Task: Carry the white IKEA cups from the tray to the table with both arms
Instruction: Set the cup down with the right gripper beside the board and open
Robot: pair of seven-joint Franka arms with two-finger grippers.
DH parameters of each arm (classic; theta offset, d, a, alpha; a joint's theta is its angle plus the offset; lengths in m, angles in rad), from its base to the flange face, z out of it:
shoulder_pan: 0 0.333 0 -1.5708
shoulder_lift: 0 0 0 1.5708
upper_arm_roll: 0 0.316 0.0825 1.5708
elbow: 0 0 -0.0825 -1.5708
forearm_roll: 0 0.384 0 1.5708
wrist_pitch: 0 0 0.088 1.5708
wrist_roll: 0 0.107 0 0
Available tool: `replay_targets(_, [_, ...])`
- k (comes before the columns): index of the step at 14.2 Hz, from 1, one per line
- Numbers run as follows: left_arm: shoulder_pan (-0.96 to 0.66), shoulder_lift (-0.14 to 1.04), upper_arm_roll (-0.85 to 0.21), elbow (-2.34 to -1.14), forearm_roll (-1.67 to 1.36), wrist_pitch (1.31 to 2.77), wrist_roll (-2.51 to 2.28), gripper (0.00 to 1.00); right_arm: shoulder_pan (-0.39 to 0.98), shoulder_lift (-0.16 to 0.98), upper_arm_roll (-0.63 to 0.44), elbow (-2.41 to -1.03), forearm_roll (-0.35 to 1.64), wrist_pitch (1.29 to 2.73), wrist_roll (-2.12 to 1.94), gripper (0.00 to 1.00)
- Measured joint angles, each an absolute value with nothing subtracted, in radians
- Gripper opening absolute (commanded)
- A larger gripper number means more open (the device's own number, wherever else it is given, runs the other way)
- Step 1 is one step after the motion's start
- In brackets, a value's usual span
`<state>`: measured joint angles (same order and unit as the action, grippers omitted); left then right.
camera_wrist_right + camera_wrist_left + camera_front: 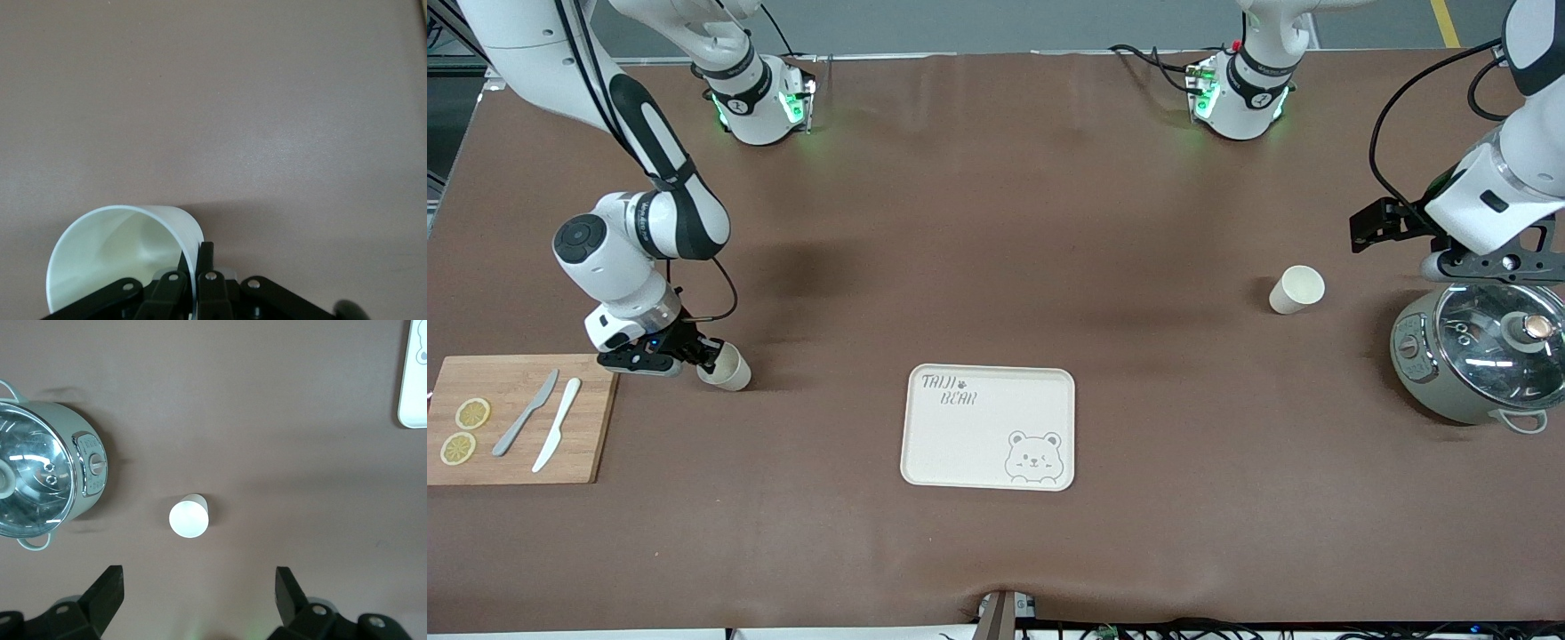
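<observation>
Tipping is my main worry: the right end effector [704,356] pinches one white cup [727,367] by its rim wall, low at the desk [996,222] beside the cutting board [516,420], and letting go while it leans could roll it. The other cup [1296,289] stands upright on the desk near the lidded pot [1478,351]. The left end effector [199,593] hangs wide and empty above it. The tray [989,427] sits bare toward the desk's front edge. Brown mat, flat, even light.
</observation>
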<state>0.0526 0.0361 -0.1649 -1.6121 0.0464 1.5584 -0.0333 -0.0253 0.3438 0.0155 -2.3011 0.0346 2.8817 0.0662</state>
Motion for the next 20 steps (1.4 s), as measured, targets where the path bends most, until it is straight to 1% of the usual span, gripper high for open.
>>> replay_targets(2, [0.055,0.036,-0.165,-1.613,0.047,1.567,-0.033,1.00,-0.025,0.346,0.015,-2.301,0.035,2.884,0.066,0.01])
replay_targets(3, [0.056,0.037,-0.165,-1.613,0.047,1.573,-0.033,1.00,-0.025,0.346,0.015,-2.301,0.035,2.884,0.066,0.11])
replay_targets(4, [0.056,0.037,-0.165,-1.613,0.047,1.576,-0.033,1.00,-0.025,0.346,0.015,-2.301,0.035,2.884,0.066,0.39])
replay_targets(5, [0.057,0.038,-0.165,-1.613,0.047,1.579,-0.033,1.00,-0.025,0.346,0.015,-2.301,0.035,2.884,0.066,0.59])
replay_targets(6, [0.058,0.038,-0.165,-1.614,0.047,1.580,-0.033,1.00,-0.025,0.346,0.015,-2.301,0.035,2.884,0.066,0.91])
replay_targets(7, [0.058,0.039,-0.165,-1.615,0.047,1.580,-0.033,1.00,-0.025,0.346,0.015,-2.301,0.035,2.885,0.066,1.00])
replay_targets(12, [0.058,0.043,-0.165,-1.623,0.047,1.609,-0.033,1.00,-0.025,0.345,0.015,-2.296,0.035,2.886,0.066,1.00])
replay_targets(14, [0.058,0.045,-0.165,-1.624,0.047,1.612,-0.033,1.00,-0.025,0.328,0.015,-2.285,0.035,2.848,0.066,1.00])
replay_targets(15, [0.058,0.046,-0.165,-1.625,0.047,1.613,-0.033,1.00,-0.025,0.305,0.015,-2.269,0.035,2.782,0.066,1.00])
replay_targets(16, [0.058,0.048,-0.165,-1.625,0.047,1.616,-0.033,1.00,-0.025,0.270,0.015,-2.243,0.035,2.683,0.066,1.00])
replay_targets(20, [0.057,0.051,-0.165,-1.625,0.045,1.642,-0.033,1.00,-0.026,0.088,0.014,-2.056,0.035,2.147,0.066,1.00])
